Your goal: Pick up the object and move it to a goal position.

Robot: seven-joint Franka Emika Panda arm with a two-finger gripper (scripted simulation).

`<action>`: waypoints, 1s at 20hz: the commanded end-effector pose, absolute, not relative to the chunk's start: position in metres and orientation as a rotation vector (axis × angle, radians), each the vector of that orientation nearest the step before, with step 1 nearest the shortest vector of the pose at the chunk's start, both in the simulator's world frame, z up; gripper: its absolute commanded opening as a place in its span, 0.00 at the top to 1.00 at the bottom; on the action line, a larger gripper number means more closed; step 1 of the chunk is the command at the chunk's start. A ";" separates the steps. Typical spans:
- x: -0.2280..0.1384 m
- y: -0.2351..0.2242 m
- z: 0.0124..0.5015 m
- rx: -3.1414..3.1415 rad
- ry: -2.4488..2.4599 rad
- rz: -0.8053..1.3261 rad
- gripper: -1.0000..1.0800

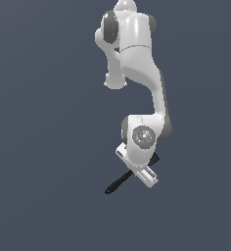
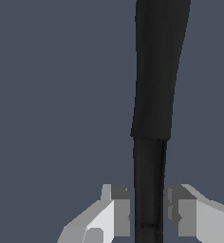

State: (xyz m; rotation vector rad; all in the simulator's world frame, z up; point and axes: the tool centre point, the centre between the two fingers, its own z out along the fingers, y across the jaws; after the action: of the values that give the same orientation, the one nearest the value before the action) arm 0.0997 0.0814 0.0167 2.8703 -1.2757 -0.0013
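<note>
The pincer (image 2: 147, 216) sits with its fingers (image 2: 117, 213) just either side of the black tool's (image 2: 152, 95) thin handle, seemingly pinching it, so I'd want the squeeze firm before lifting straight up.

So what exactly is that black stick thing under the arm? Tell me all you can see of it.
The black stick is plain matte black, with no markings. In the wrist view it shows a thin straight shaft that steps out into a wider, flatter part. It runs between the two grey fingers of the tool, which sit close on either side. In the exterior view it slants out from beneath the tool, its far end visible.
</note>
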 end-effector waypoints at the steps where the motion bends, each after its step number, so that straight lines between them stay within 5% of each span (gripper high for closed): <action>1: 0.100 0.082 0.017 2.871 -1.275 0.000 1.00; 20: 0.106 0.049 0.054 2.908 -1.178 0.141 1.00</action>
State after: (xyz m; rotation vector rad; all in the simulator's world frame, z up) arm 0.1035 0.0564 0.0442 2.9003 -1.1975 0.1068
